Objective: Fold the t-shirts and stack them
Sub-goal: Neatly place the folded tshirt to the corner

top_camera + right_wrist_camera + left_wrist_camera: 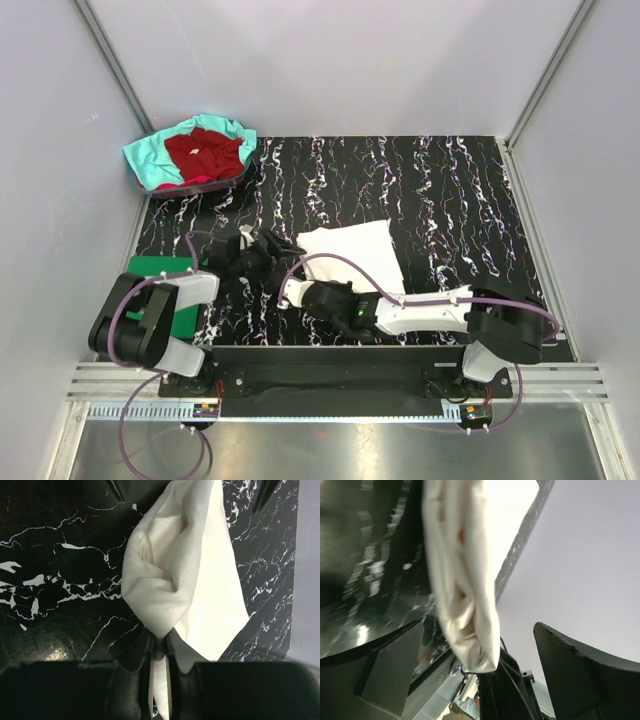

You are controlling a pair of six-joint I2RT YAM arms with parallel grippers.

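One black, white-veined counter (pixel 440 200) fills the floor of the scene, and two arms are bolted along its near edge: the left arm (pixel 150 320) folded tight at the near left, and the right arm (pixel 430 310) stretched low across the near side toward the left. Four t-shirts are in sight. The white t-shirt (pixel 355 250) is the only one out on the open counter, lying near the middle, just far of the right arm, as a roughly squared, partly folded shape with its near-left corner drawn out toward both claws. The teal t-shirt (pixel 150 158) and the dark red t-shirt (pixel 205 152) are heaped together at the far left corner, the red one on top, in a single low container (pixel 215 183) of which only a strip of rim shows. The green t-shirt (pixel 160 268) lies flat at the near left, partly covered by the left arm. The right claw (pixel 160 652) has its two fingers pinched together on a bunched corner of the white cloth, which fans out from the pinch across the counter. The left claw (pixel 265 250) sits just left of that same corner; its wrist view shows a gathered end of the cloth against one finger with the other finger standing apart, and the claw is open, not gripping. A small fleck of red shows among the white folds there.
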